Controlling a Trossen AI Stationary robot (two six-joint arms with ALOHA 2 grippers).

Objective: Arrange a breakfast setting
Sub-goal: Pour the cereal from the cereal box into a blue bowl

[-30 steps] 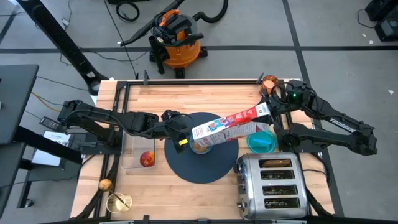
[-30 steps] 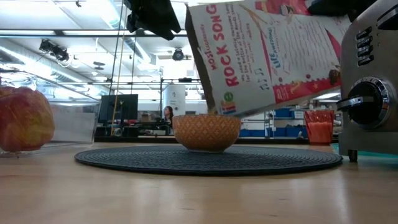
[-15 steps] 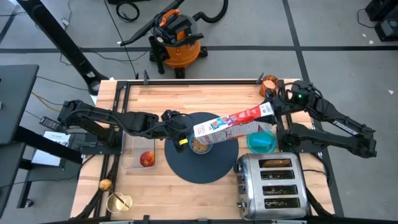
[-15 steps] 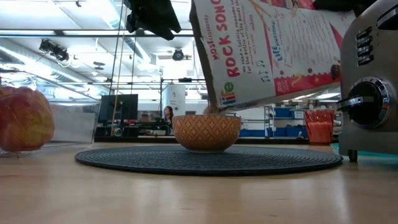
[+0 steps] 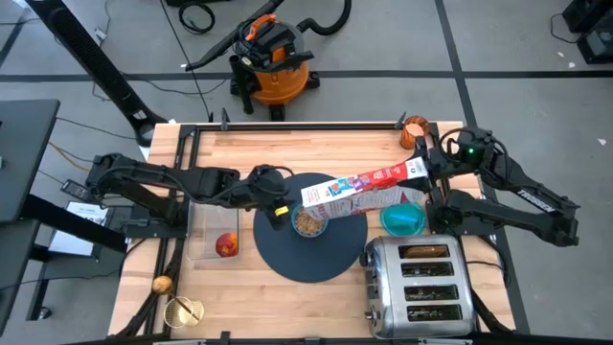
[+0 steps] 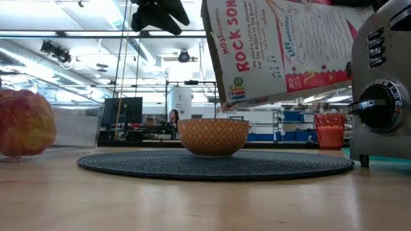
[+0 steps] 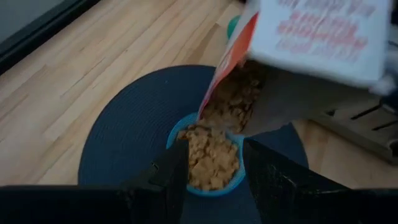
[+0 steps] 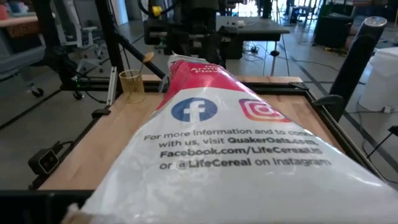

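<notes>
A small light-blue bowl (image 5: 308,222) holding cereal stands on the dark slate-blue round mat (image 5: 287,254). My right gripper (image 5: 420,169) is shut on a cereal box (image 5: 354,189), which is tilted with its open end over the bowl. My left gripper (image 5: 279,204) is open and empty, high above the mat just left of the bowl; in the left wrist view its fingers (image 7: 171,174) frame the bowl (image 7: 173,135). A teal dish (image 5: 402,218) lies right of the mat. A copper cup (image 5: 415,129) stands at the far right. A red apple (image 5: 226,245) lies left of the mat. My right gripper holds the cereal box by its closed bottom end (image 5: 407,171), coming level from the table's right. The box itself hides the fingers in the right wrist view (image 8: 236,155). The box is lifted clear and slopes down toward the table's left, its open mouth (image 7: 233,99) above the bowl.
A chrome toaster (image 5: 417,286) stands at the near right, close to the dish and the mat. The apple lies in a clear tray (image 5: 213,240). A gold holder (image 5: 182,311) stands at the near left corner, with a small round gold thing (image 5: 163,284) behind it.
My right gripper has drawn the cereal box a little toward the table's right and raised its open end, which now hangs clear above the bowl. Cereal fell into the bowl meanwhile, and the bowl now shows uncovered from above. My left gripper has risen slightly.
</notes>
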